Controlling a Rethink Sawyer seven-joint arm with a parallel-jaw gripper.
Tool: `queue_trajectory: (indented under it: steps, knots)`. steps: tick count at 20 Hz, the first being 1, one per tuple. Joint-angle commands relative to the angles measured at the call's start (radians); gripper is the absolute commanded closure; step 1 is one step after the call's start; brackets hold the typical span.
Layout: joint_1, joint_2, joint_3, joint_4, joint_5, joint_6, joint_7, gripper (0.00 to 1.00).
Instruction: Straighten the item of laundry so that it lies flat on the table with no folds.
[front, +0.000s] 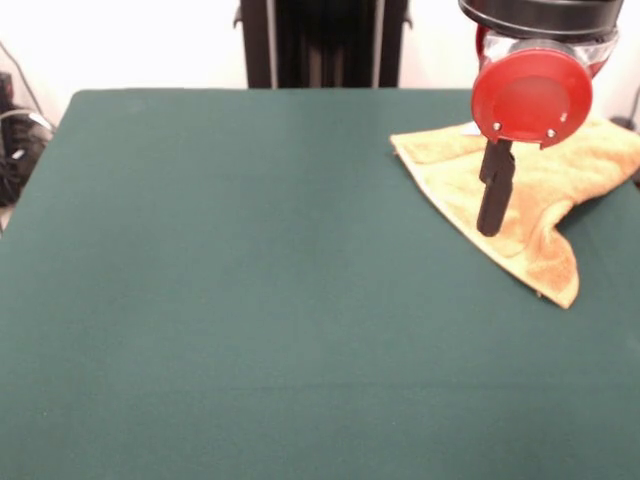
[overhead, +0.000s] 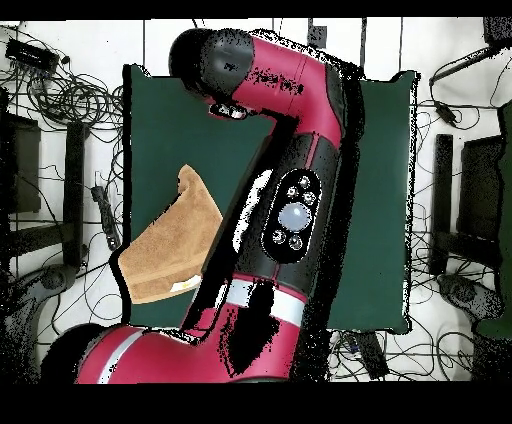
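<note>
- Bare green table (front: 250, 330) fills everything nearest the front camera; nothing rests on that half.
- Your towel (front: 520, 195) sits well back at the far right of the front view, close to the robot's side and reaching out to the table's right edge. From overhead it shows at the left of the table (overhead: 380, 200), with one corner of the towel (overhead: 172, 255) hanging slightly past the edge.
- It is not flat. You see a rough triangle with a doubled-over layer, and a narrow flap tapers to a point toward the front camera at the lower right.
- Its long axis runs diagonally: from the wide end near the robot's base out to the narrow tip toward the table's middle, as the overhead view shows it.
- Your pincer (front: 488, 228) hangs clear of the towel, on the front camera's side, below the red disc of the wrist. Its dark fingers read as one bar, edge on, so you cannot tell whether they are apart or together.
- For this step, aim for an outer corner of the folded layer, not the middle, so you catch a single ply.
- Drag it away from the fold line, toward the open table, keeping low so the cloth slides out instead of bunching.
- Mind the edge: pulling toward it risks the towel slipping off.
</note>
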Motion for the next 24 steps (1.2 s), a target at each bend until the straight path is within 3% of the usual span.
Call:
queue_trajectory:
  steps: [1, 24]
  knots:
    - [0.033, 0.091, 0.072, 0.101, 0.025, -0.050, 0.264, 0.00]
    - [0.026, 0.091, 0.069, 0.099, 0.029, -0.024, 0.246, 0.00]
